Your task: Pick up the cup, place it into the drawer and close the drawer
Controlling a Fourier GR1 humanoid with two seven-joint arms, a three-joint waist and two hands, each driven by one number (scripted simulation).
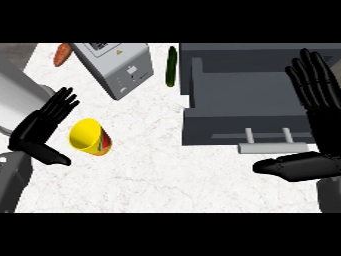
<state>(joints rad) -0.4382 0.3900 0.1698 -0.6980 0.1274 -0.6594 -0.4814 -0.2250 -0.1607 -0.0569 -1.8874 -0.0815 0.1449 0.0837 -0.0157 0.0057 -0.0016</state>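
Observation:
A yellow cup with a red and green side stands upright on the white counter, its mouth facing up. My left hand is open just left of the cup, fingers straight and thumb stretched out below it, not touching it. The grey drawer stands pulled open at the right, its inside bare, its handle at the front. My right hand is open over the drawer's right side, fingers pointing up, thumb reaching left below the handle.
A grey appliance with a label stands at the back middle. A carrot lies at the back left and a green cucumber between the appliance and the drawer. A pale grey body fills the left edge.

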